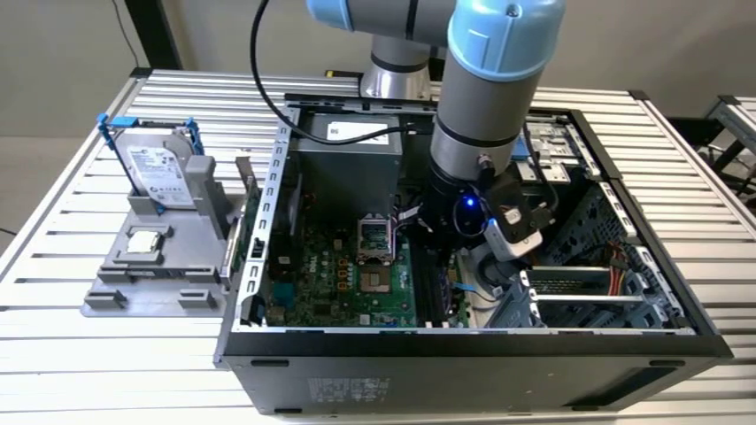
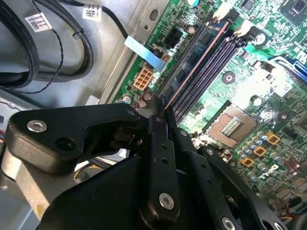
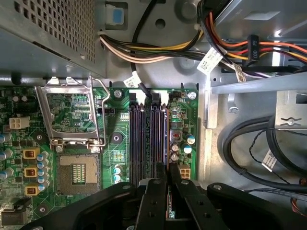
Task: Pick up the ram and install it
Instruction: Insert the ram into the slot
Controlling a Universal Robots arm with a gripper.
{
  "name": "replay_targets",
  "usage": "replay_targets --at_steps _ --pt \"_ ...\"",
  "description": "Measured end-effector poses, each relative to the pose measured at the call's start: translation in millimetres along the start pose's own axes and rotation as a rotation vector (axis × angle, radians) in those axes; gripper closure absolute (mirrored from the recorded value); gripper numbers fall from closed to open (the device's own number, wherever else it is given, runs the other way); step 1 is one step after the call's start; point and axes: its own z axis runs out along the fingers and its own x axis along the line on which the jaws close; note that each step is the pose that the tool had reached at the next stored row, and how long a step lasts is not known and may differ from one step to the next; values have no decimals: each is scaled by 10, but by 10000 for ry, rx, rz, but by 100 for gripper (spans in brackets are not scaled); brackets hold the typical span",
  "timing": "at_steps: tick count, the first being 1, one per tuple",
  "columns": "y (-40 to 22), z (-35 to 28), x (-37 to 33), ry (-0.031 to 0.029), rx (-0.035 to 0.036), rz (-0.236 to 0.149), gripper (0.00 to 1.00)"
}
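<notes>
Stick going into the slot
The claw [image 2: 162, 112] is clenching the thin green ram [image 2: 192, 64], running lengthwise along the black motherboard slots [image 3: 144, 139].

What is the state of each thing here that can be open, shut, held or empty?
hand: shut on the ram
ram: held on edge, lined along a memory slot
processor socket: empty, cover frame raised
hard drive: upright in its stand
computer case: side open
</notes>
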Motion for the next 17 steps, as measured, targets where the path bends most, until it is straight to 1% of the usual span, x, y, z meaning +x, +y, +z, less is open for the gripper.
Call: replay_targets --at_steps 7,9,13,17 --pt "0 7 5 10 -3 -45 100" --pt "1 11 5 12 -17 -46 100" --pt "-1 7 4 21 -2 -49 100" --pt "-1 25 5 23 -3 -49 100"
